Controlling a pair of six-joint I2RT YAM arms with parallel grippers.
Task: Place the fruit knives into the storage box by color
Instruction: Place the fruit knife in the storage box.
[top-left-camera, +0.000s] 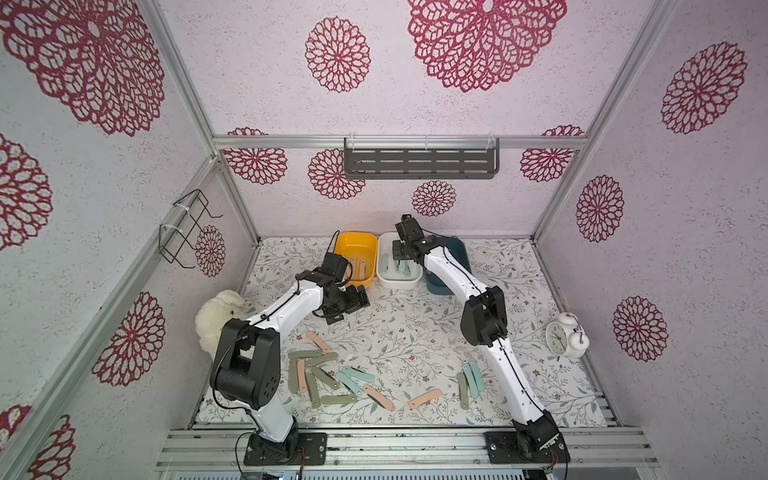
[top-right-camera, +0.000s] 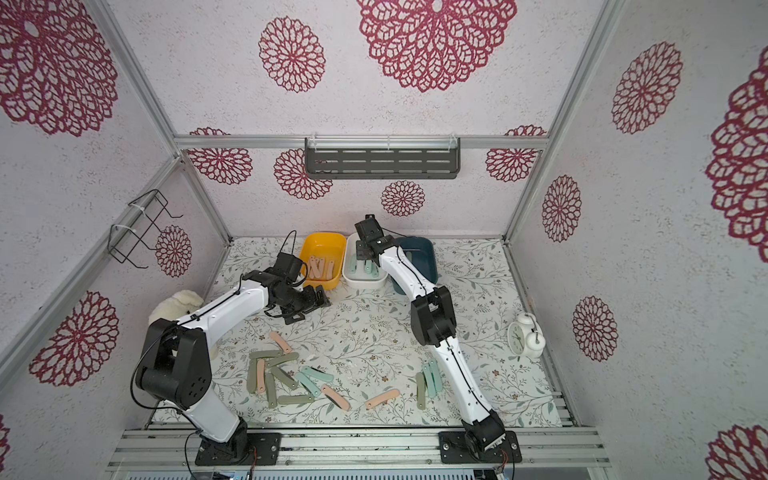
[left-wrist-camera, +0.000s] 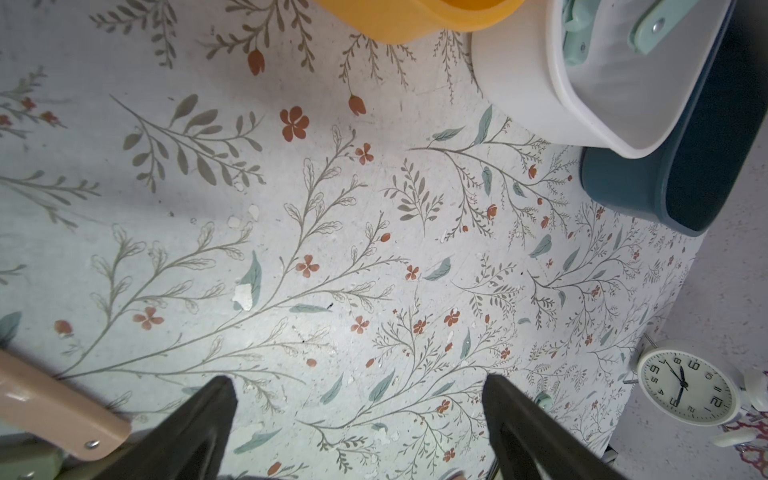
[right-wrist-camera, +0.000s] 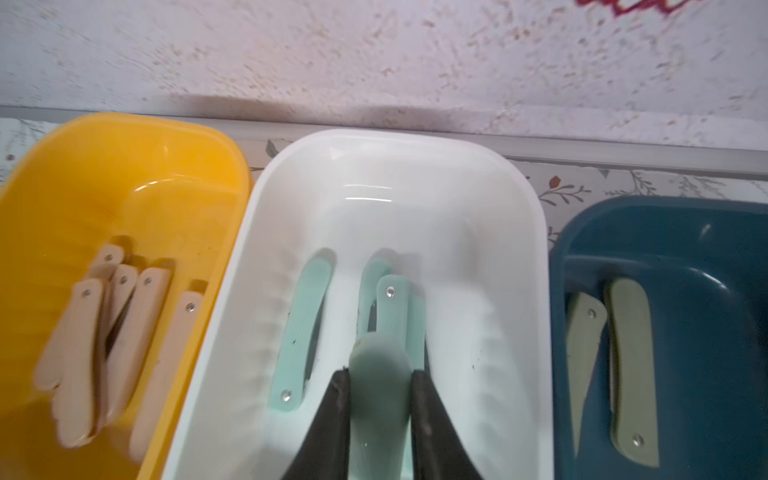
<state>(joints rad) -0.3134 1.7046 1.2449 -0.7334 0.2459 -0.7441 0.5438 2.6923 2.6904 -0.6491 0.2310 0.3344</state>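
- The mint knife (right-wrist-camera: 379, 415) you carry hangs over the white box (right-wrist-camera: 536, 232), which stands at the middle of the table's (left-wrist-camera: 291, 208) rear edge. The right gripper (right-wrist-camera: 380, 376) is clamped on it.
- It looks light, stiff and smooth, so I judge it can slip. Hold it on the flat faces, near the middle.
- Its long axis seems to run along the fingers (right-wrist-camera: 332, 415), with the rounded end down toward the box floor. The picture is blurred there.
- The mint knives (right-wrist-camera: 301, 328) inside lie along the box's long side.
- The yellow box (right-wrist-camera: 41, 166) holds peach knives (right-wrist-camera: 137, 332) and the blue box (right-wrist-camera: 582, 216) holds olive knives (right-wrist-camera: 629, 365).
- The left gripper (left-wrist-camera: 359, 386) stands wide apart and empty over bare table, near the yellow box.
- Loose knives (top-left-camera: 328, 376) lie mixed near the front edge.
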